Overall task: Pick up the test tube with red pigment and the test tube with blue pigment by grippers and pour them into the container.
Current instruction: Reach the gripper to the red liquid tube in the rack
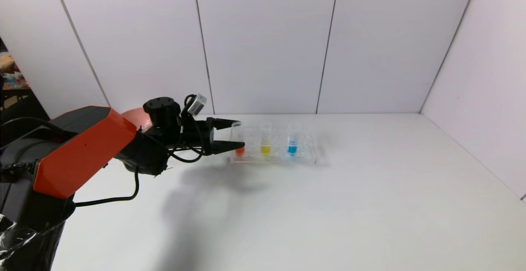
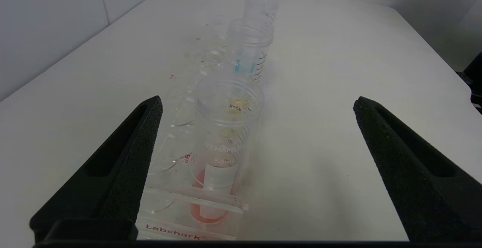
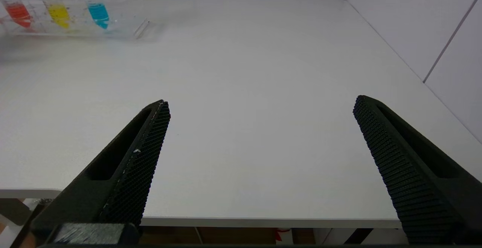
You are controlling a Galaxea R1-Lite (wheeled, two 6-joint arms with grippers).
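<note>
- Orange-red liquid sits at the bottom of the test tube with red pigment, which stands upright in the end slot of the clear rack – right at the tips of the left gripper.
- That gripper is spread wide and holding nothing. In the left wrist view the tube stands between the 2 fingers but closer to one than to the other.
- To do this step well, I'd shift the hand sideways so the tube is midway between the pads, push forward a bit more, then squeeze the upper part above the rack's plate. Lift straight up – a tilted pull could drag the light rack along or slosh the liquid.
- Just beyond the red one, going away from the gripper, comes a yellow tube, then the test tube with blue pigment. Don't bump the yellow one when closing.
- I can't spot the container; the arm hides whatever is behind it, apart from a bit of pink bowl.
- Right gripper is parked off the table's near edge, fingers wide apart and empty, well away from the rack.
- Surface is a plain white table, matte, with white panel walls closing in the back and right side.
</note>
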